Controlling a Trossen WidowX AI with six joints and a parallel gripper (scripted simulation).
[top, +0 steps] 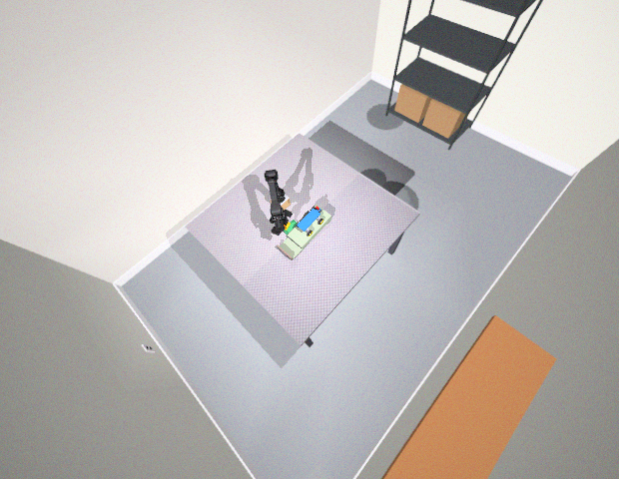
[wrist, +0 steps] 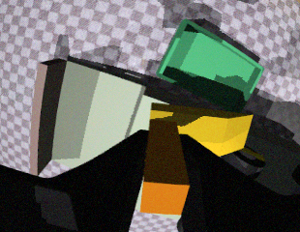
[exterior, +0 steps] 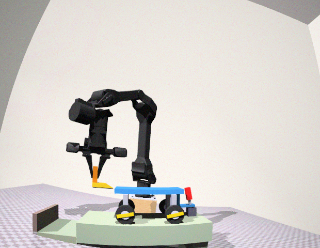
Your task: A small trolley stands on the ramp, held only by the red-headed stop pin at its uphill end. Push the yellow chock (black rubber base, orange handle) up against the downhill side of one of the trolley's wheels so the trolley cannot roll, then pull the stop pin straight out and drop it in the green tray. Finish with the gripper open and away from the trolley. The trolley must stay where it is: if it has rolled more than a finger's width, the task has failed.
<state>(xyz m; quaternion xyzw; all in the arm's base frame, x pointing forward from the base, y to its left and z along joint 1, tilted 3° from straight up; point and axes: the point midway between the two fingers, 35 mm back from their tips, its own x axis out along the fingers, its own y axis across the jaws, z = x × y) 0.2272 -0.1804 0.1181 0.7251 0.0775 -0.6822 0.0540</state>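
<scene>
Pale walls enclose a grey floor, where a table (top: 350, 267) with a checkered lilac top carries the whole setup; a dark shelf rack (top: 399, 54) with cardboard boxes (top: 428, 111) stands in the far right corner, and an orange panel is on the near right wall.

On the table we see a pale green ramp (exterior: 144, 230) with a brown block (exterior: 45, 216) at its left end. The trolley (exterior: 148, 190) — blue deck, black wheels with yellow bars — stands on the ramp, and the red-headed stop pin (exterior: 188, 192) rises at its right end, seated in a small grey block.

Our gripper (exterior: 95, 173) hangs in the air left of the trolley, pointing down, its jaws clamped on the orange handle (wrist: 165, 181) of the yellow chock (exterior: 101, 185). The chock is lifted off the ramp, at about the height of the trolley deck and apart from the wheels.

From the wrist view we look past the chock's yellow wedge to the green tray (wrist: 211, 65) on the table, just beside the ramp's edge.
</scene>
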